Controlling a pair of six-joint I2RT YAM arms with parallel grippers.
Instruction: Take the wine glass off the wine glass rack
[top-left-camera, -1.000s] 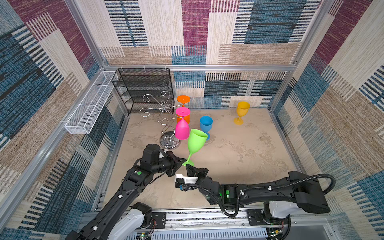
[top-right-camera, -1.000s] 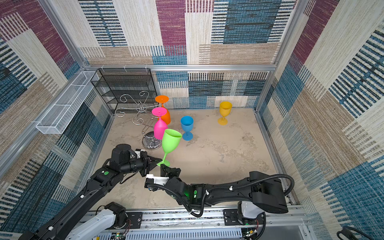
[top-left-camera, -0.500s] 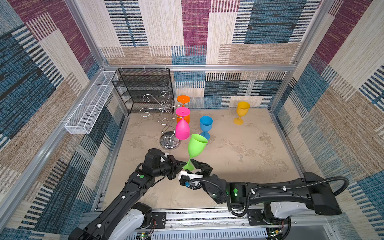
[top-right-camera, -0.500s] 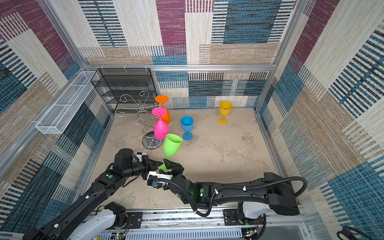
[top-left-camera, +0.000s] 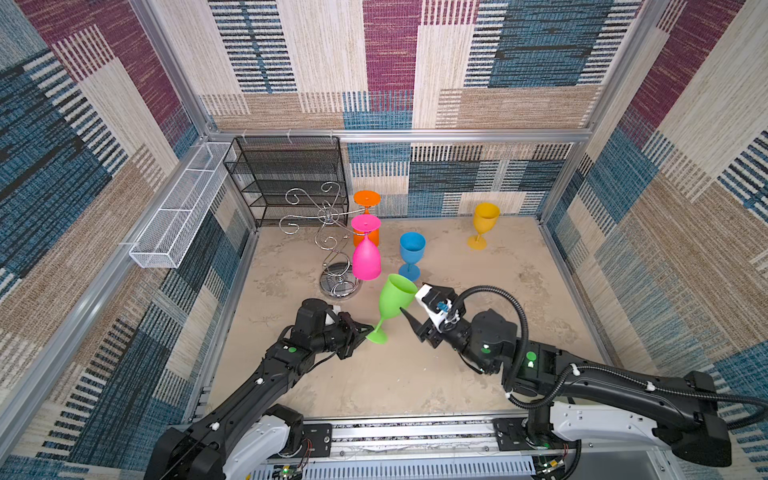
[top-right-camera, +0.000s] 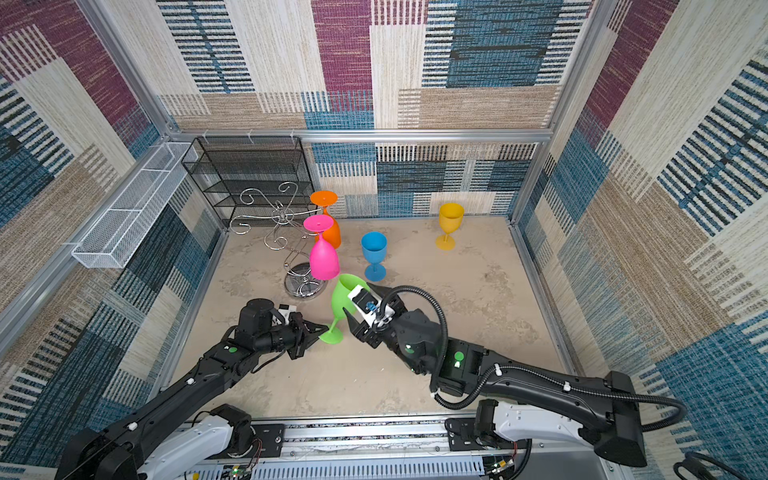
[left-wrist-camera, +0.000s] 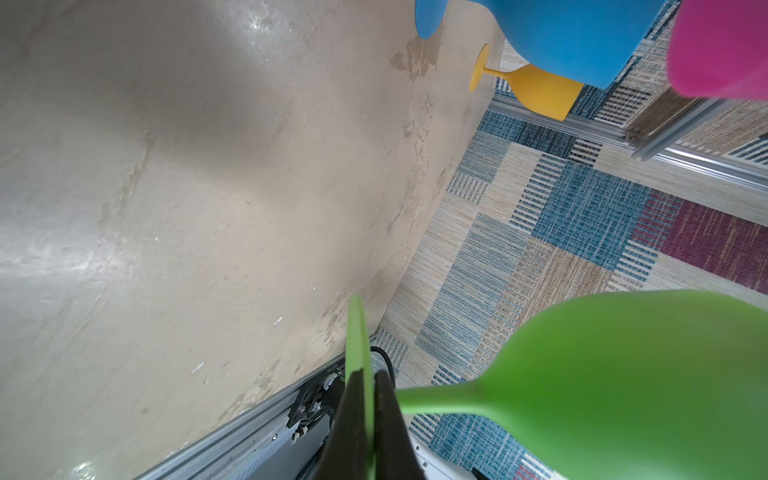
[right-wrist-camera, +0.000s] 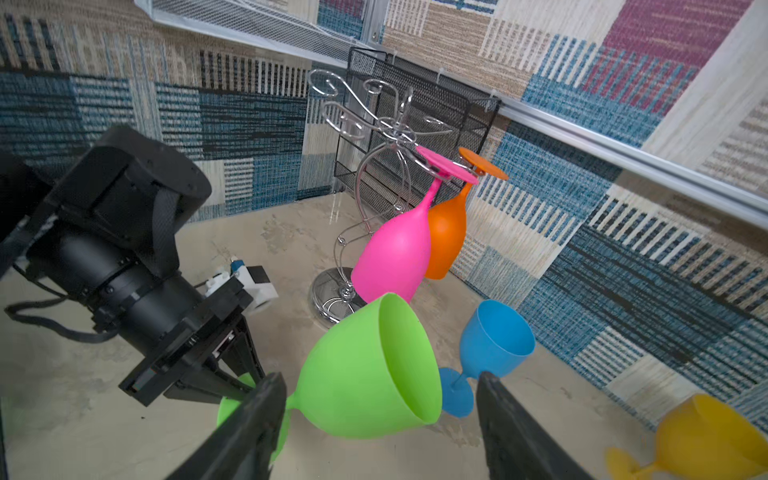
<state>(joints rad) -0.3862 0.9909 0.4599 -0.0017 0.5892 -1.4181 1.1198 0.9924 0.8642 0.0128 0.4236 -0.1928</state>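
Top views: green wine glass (top-left-camera: 394, 297) tilted, off the wine glass rack (top-left-camera: 330, 245), near its base, above the worktop (top-left-camera: 478, 374). Left end effector (top-left-camera: 368, 330) still pinches the foot. Right end effector (top-left-camera: 413, 301) was closed at the foot a second ago, now spread beside the bowl.
Left wrist: left end effector (left-wrist-camera: 369, 386) clamped on the green foot.
Right wrist: right end effector (right-wrist-camera: 380, 377) spread, flanking the bowl; pink glass (right-wrist-camera: 399, 253) hangs on the rack.

My left arm (top-left-camera: 272, 371) and right arm (top-left-camera: 615, 380) are matte black, with white shells (top-left-camera: 253, 442) at the base and green dots (top-left-camera: 530, 356) on the joints. A ribbed black cable (top-left-camera: 518, 316) loops off the right one. Black wedge jaws.
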